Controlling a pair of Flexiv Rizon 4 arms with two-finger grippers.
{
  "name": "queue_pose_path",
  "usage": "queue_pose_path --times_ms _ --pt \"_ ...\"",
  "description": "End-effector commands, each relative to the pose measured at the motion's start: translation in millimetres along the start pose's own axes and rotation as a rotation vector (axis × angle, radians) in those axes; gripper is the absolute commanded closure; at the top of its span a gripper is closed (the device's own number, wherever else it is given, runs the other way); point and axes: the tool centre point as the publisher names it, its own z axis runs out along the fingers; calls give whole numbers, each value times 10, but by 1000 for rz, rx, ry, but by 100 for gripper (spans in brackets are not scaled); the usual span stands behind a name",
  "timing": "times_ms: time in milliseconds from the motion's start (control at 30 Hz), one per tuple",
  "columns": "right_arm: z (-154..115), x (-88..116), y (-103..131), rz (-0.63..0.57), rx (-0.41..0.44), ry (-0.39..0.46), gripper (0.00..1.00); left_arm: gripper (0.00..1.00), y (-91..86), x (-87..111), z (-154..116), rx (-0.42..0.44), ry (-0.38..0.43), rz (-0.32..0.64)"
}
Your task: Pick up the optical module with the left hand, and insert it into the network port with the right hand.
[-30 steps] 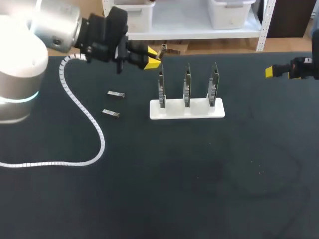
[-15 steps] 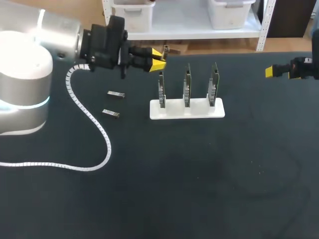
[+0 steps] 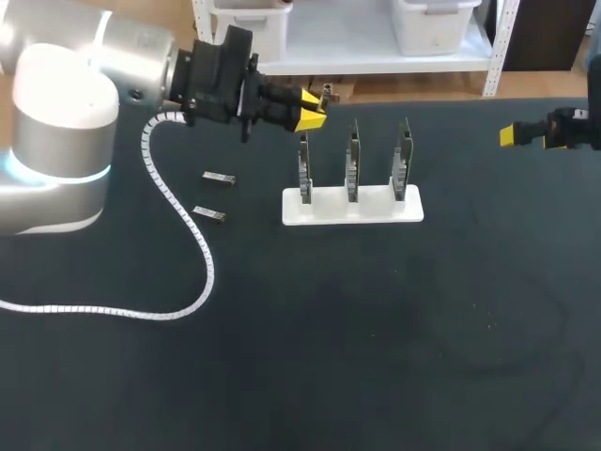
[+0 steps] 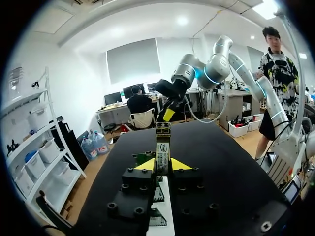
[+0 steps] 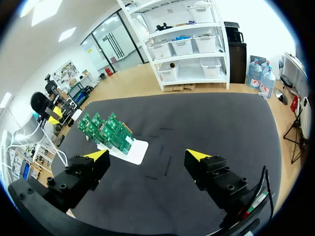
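At your far left, the white cable sheath [image 3: 178, 246] loops from the left arm across the dark table [image 3: 394, 357]. Just right of its upper run, two spare modules [image 3: 218, 178] lie flat.

Next comes your left gripper [image 3: 308, 98], held high over the table's far edge, just above and beside the leftmost of the three green boards [image 3: 352, 160]. Its yellow tips pinch the optical module [image 3: 328, 92] from both sides. In the left wrist view, the module stands straight out between the tips with most of its length free ahead of them.

The boards stand upright in a white stand [image 3: 352, 209]. I cannot make out the network port on them from any view; it probably sits on a board edge.

At the far right, your right gripper [image 3: 522, 135] waits well apart from everything, fingers spread wide with nothing between them.

I judge the pick-up done and the hand-over now the step in hand. The next move calls for bringing the right gripper across to the module's free end and closing it squarely there. Loosen the left grip only once the right one holds. After that, the module's long axis must line up with the port before any push.
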Motion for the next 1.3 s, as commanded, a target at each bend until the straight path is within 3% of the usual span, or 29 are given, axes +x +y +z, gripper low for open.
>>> queue_pose_path --times_ms 33,767,867,1067,1300 --pt "-24 3 30 2 13 2 0 100 22 9 -39 -1 14 9" --pt "-24 3 30 2 13 2 0 100 22 9 -39 -1 14 9" --pt "-24 3 30 2 13 2 0 100 36 53 -45 -7 -52 -29" --pt "-24 3 30 2 13 2 0 100 8 114 -56 -3 -78 -66" --pt "-24 3 30 2 13 2 0 100 73 154 -131 -30 -176 -84"
